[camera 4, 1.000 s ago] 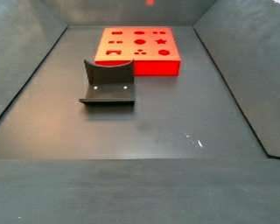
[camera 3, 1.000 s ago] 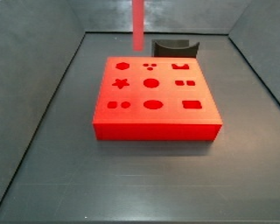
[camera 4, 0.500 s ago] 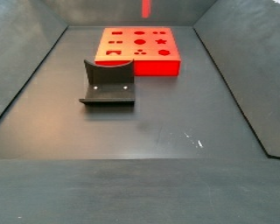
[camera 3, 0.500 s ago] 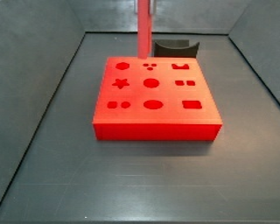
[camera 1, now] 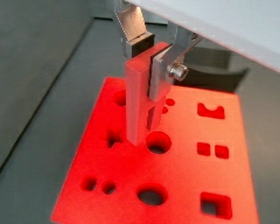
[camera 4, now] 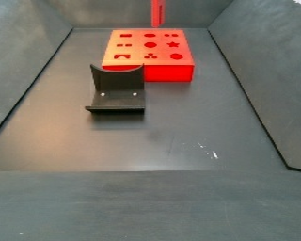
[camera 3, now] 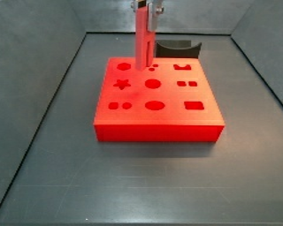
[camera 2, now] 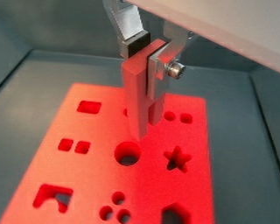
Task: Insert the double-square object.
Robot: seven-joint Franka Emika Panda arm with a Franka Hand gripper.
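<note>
My gripper (camera 1: 149, 59) is shut on the double-square object (camera 1: 137, 101), a slender red peg held upright between its silver fingers (camera 1: 166, 68). Both wrist views show this, with the gripper (camera 2: 147, 54) gripping the peg (camera 2: 136, 101) near its top. The peg's lower end hangs over the red block (camera 1: 108, 175) with shaped holes, close to a round hole (camera 1: 160, 143). In a side view the peg (camera 3: 144, 40) stands over the far part of the block (camera 3: 156, 110), with the gripper (camera 3: 147, 7) at the frame's top. I cannot tell whether the tip touches the block.
The dark fixture (camera 4: 117, 90) stands on the grey floor in front of the red block (camera 4: 150, 56); it also shows behind the block in a side view (camera 3: 177, 47). Grey walls enclose the floor on all sides.
The peg has come down toward the block and shifted slightly sideways. The gripper's fingers have come into a side view at the top.
</note>
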